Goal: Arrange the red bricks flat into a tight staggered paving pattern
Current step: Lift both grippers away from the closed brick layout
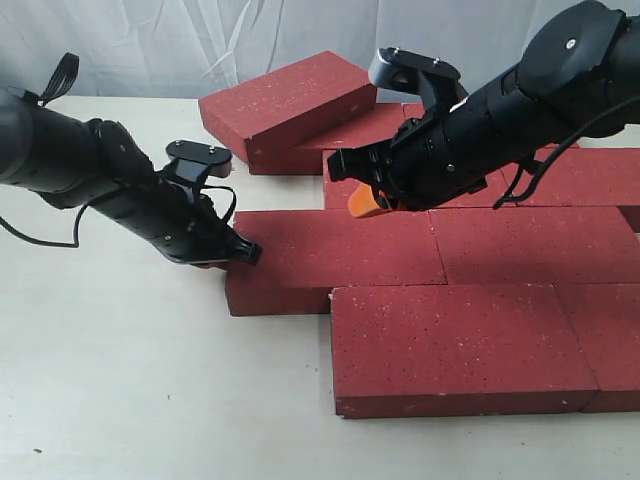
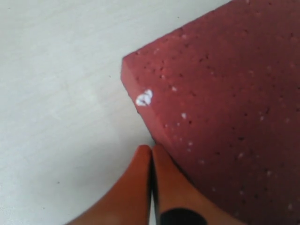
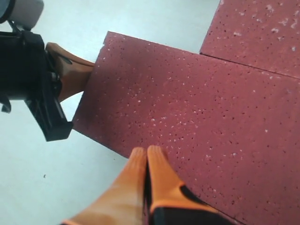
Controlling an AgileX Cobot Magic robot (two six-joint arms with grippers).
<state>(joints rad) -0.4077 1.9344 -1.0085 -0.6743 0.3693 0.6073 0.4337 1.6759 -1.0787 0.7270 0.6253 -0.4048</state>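
Several dark red speckled bricks lie flat in staggered rows. The middle-row left brick (image 1: 335,250) (image 3: 187,108) sticks out left beyond the front-row brick (image 1: 460,345). My left gripper (image 1: 228,260) (image 2: 151,149) is shut, and its orange fingertips press against that brick's left end by the corner (image 2: 154,89). My right gripper (image 1: 368,204) (image 3: 146,151) is also shut, its tips hovering above the same brick's far edge. The left gripper's fingers (image 3: 70,70) show at the brick's end in the right wrist view. Nothing is held in either gripper.
Two loose bricks sit at the back, one (image 1: 285,95) tilted on top of another (image 1: 335,140). More laid bricks (image 1: 535,245) (image 1: 595,175) fill the right side. The white tabletop (image 1: 120,380) spreads to the left and front. A grey curtain hangs behind.
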